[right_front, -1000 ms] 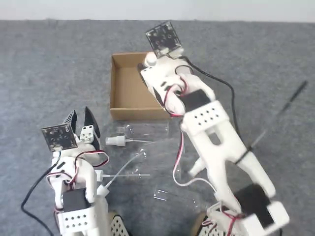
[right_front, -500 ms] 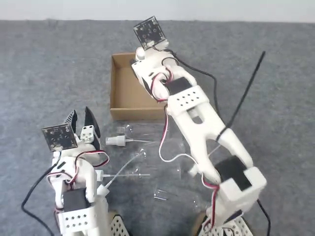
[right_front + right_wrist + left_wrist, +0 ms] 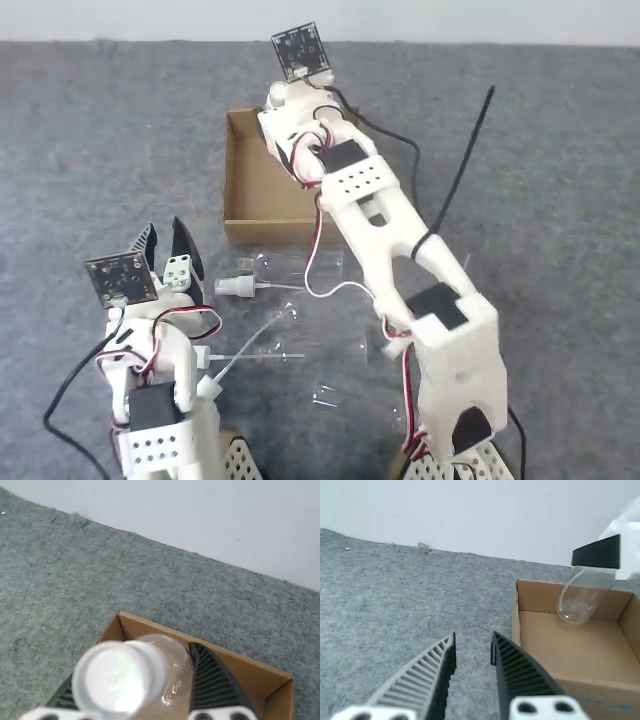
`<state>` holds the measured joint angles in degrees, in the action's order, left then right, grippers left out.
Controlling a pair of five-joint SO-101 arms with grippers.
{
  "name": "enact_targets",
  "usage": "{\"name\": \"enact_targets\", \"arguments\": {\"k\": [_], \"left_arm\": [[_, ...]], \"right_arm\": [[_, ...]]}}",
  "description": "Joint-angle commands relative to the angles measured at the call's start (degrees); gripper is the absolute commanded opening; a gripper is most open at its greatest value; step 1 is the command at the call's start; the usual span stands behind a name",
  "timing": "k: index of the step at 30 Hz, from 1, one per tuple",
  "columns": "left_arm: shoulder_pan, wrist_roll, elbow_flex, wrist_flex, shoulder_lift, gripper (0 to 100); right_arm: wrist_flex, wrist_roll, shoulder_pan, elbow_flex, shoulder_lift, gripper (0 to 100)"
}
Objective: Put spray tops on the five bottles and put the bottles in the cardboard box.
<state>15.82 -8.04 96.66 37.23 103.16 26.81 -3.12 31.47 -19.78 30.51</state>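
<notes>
My right arm [image 3: 360, 190] stretches over the cardboard box [image 3: 250, 195]. Its gripper [image 3: 135, 692] is shut on a clear bottle [image 3: 131, 672] with a white top, held above the box's inside. The left wrist view shows that bottle [image 3: 579, 599] tilted over the box [image 3: 570, 645], base toward the camera. A clear bottle [image 3: 295, 268] with a white spray top [image 3: 237, 287] lies in front of the box. Another clear bottle [image 3: 335, 345] lies nearer the arm bases. Loose spray tops [image 3: 207, 358] with long tubes lie beside it. My left gripper [image 3: 472, 655] stands open over bare carpet.
Grey carpet [image 3: 110, 130] covers the table, with open room left of the box and to the far right. A black cable [image 3: 460, 170] arcs up beside the right arm. A pale wall [image 3: 470, 515] stands behind the box.
The right arm has stretched out and swung left and farther back over the box, carrying the bottle with it. The left arm has kept still.
</notes>
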Motion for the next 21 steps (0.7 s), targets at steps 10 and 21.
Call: {"name": "enact_targets", "arguments": {"k": [10,21], "left_arm": [[0.09,0.53,-0.13,0.09,0.53,11],[0.18,0.53,-0.13,0.09,0.53,11]], "right_arm": [[-0.66,-0.62,3.38,-17.67,10.59,0.6],[2.95,-0.7,7.25,-17.93,13.05,0.6]]}}
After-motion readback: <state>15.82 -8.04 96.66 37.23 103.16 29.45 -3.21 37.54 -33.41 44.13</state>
